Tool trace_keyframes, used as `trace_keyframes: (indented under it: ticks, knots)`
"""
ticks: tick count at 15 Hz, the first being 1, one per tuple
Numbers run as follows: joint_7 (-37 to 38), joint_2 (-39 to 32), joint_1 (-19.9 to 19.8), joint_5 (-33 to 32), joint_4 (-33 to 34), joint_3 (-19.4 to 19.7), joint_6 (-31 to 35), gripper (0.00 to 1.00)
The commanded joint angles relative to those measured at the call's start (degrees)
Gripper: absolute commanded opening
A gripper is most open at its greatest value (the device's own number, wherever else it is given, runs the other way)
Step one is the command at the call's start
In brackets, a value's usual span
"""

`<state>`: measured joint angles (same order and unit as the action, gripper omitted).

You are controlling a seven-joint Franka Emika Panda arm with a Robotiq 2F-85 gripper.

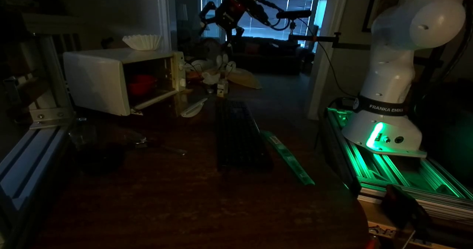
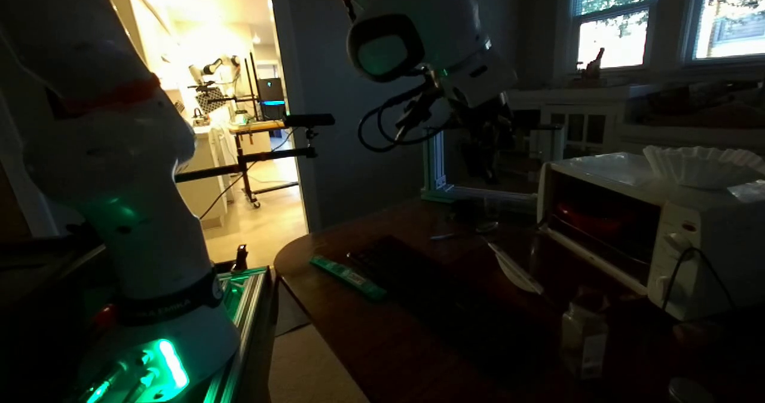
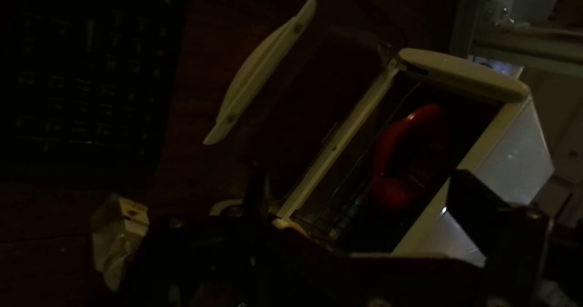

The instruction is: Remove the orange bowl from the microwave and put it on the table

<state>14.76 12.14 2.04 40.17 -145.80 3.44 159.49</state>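
The orange bowl looks red and sits inside the open microwave in both exterior views, the bowl point(image 1: 141, 84) point(image 2: 588, 219) in the dark cavity of the white microwave point(image 1: 97, 77) point(image 2: 693, 217). In the wrist view the bowl point(image 3: 389, 191) rests tilted or seen at a slant inside the microwave point(image 3: 505, 154), its inside dark. The door is down, with its white handle point(image 3: 264, 72) over the dark brown table point(image 1: 184, 204). My gripper point(image 1: 216, 38) point(image 2: 487, 167) is raised above the table, apart from the microwave. Its fingers point(image 3: 360, 175) are spread wide with nothing between them.
A white fluted bowl point(image 1: 142, 42) stands on the microwave. A black keyboard point(image 1: 242, 138) and a green strip point(image 1: 288, 158) lie on the table. A small bottle point(image 2: 584, 334) stands near the microwave's control side. A spoon point(image 1: 166, 147) and a clear cup point(image 1: 83, 134) are by a metal frame point(image 1: 27, 164).
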Motion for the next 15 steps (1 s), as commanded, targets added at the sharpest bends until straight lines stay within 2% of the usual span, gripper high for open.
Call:
trace_keyframes:
  ticks: [1, 3, 6, 7, 8, 14, 15]
  knots:
    - [-6.1, -5.2, 6.2, 15.1, 0.8, 0.0, 10.4, 1.0]
    - [-10.8, -7.4, 9.1, 23.6, 2.0, 0.0, 14.2, 1.0]
    - [-17.6, -9.6, 11.1, 33.3, 3.7, 0.0, 16.8, 1.0]
    - [-19.4, -9.7, 11.0, 34.5, 3.7, 0.2, 15.1, 1.0]
    - [-15.6, -8.2, 10.4, 30.4, 2.2, -0.4, 15.3, 1.0]
    - [-17.7, -9.1, 10.5, 32.5, 3.1, -0.2, 15.3, 1.0]
    - [-20.1, -9.2, 10.3, 34.9, 3.6, 0.3, 15.1, 1.0]
